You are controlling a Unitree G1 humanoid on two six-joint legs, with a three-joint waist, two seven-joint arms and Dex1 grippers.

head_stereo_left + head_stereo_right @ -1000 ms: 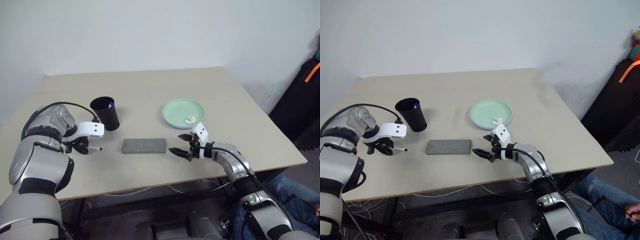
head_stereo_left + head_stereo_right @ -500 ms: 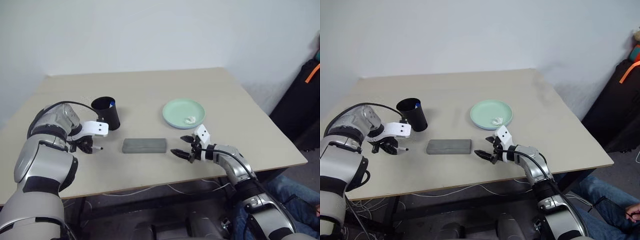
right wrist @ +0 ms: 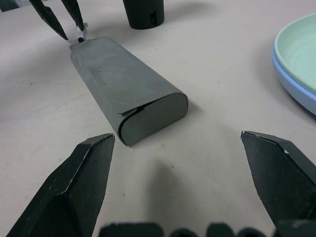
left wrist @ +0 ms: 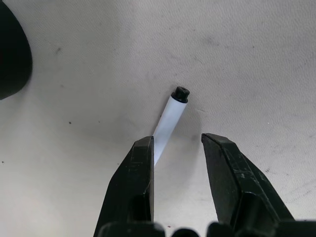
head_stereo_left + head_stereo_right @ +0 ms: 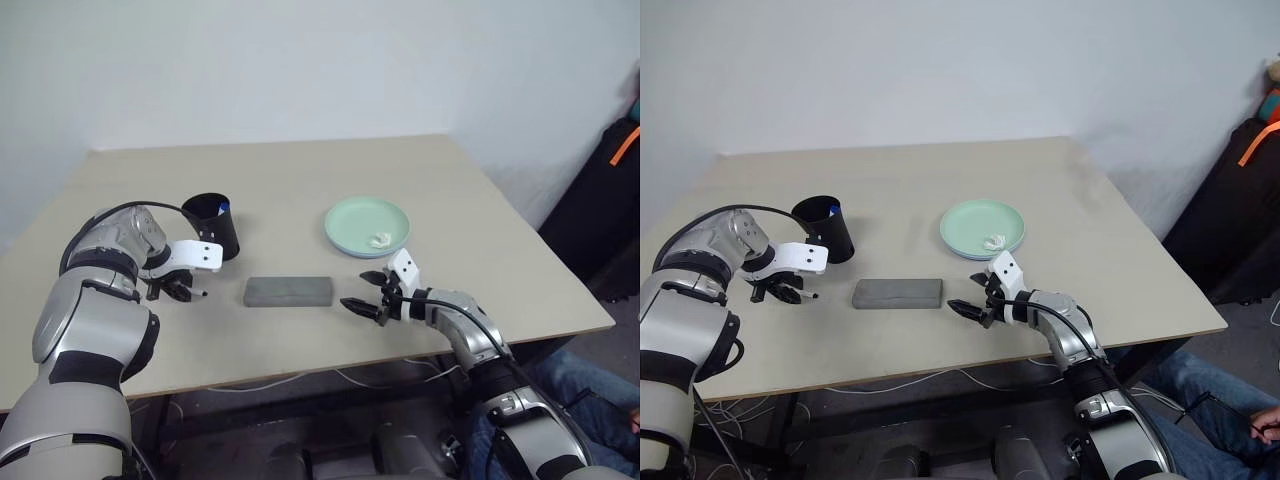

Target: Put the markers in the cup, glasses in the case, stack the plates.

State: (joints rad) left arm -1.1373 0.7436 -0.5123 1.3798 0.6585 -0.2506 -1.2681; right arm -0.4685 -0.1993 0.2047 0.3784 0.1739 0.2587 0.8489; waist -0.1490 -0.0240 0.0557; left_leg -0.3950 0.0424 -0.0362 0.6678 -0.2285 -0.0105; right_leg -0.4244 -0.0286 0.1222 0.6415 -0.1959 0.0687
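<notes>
A white marker (image 4: 170, 116) with a black cap lies on the table in front of the black cup (image 5: 213, 228). My left gripper (image 5: 178, 290) points down over it with its jaws partly open. The marker's barrel runs under one fingertip (image 4: 144, 148) and is not pinched. A blue-capped marker (image 5: 222, 207) stands in the cup. The grey case (image 5: 288, 291) lies shut in the middle. My right gripper (image 5: 358, 290) stands wide open and empty just right of the case. The mint plate sits on the light blue plate (image 3: 296, 96). The glasses are hidden.
A small white crumpled scrap (image 5: 379, 240) lies on the mint plate (image 5: 360, 222). A black bag (image 5: 605, 210) with an orange strap stands to the right of the table. A person's legs in jeans (image 5: 590, 385) show at the near right corner.
My left gripper has edged slightly to the right, toward the cup, above the marker. The right gripper, case and plates have not moved.
</notes>
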